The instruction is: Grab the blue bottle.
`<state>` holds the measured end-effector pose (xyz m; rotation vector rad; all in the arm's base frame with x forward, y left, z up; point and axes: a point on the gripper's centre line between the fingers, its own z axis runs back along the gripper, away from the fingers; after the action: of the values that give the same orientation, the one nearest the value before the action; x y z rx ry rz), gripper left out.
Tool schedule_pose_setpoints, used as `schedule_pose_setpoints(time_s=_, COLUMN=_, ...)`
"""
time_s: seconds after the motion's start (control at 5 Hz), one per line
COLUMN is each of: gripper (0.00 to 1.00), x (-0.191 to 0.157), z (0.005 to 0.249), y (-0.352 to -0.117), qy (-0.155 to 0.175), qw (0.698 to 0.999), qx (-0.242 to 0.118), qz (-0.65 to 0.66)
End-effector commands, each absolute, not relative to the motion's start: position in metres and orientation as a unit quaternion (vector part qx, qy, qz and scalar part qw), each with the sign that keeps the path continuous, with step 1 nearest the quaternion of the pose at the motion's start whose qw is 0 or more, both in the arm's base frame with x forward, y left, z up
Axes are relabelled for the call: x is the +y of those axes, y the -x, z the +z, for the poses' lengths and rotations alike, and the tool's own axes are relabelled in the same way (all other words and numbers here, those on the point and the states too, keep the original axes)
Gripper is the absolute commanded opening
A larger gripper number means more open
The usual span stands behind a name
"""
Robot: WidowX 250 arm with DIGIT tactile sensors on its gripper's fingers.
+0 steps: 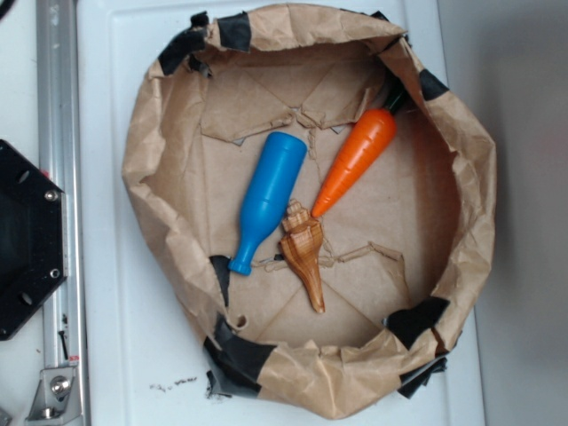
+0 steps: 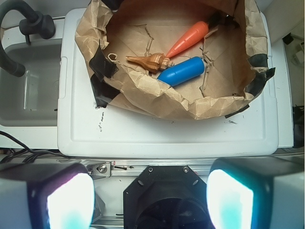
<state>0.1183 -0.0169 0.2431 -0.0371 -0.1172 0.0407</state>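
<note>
The blue bottle (image 1: pixel 269 200) lies on its side inside a brown paper bowl (image 1: pixel 160 169), neck toward the bowl's near-left rim. In the wrist view the blue bottle (image 2: pixel 183 71) is partly hidden behind the crumpled front wall of the paper bowl (image 2: pixel 143 90). My gripper (image 2: pixel 150 200) shows only in the wrist view. It hangs far back from the bowl over the black robot base (image 2: pixel 162 195), open, with nothing between its fingers (image 2: pixel 71 200).
An orange toy carrot (image 1: pixel 355 161) and a brown seashell (image 1: pixel 303 253) lie beside the bottle, the shell clear of its neck. The bowl stands on a white board (image 1: pixel 115 355). An aluminium rail (image 1: pixel 58 133) runs on the left. A grey sink (image 2: pixel 28 90) and dark grey tap are nearby.
</note>
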Motion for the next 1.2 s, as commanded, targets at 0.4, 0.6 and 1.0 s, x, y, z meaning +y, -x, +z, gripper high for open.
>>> schedule_pose_setpoints(time_s=0.4, gripper=1.00, x=0.001, z=0.224, y=-0.215, qy=0.028, qw=0.956, qx=-0.122, qz=0.264)
schedule_pose_setpoints(time_s=0.6, gripper=1.00, x=0.017, z=0.200, y=-0.258, qy=0.009, qw=0.931, qx=-0.151, qz=0.332)
schedule_pose_setpoints(time_s=1.0, gripper=1.00, x=0.017, z=0.200, y=-0.258, qy=0.009, qw=0.931, qx=-0.151, qz=0.332)
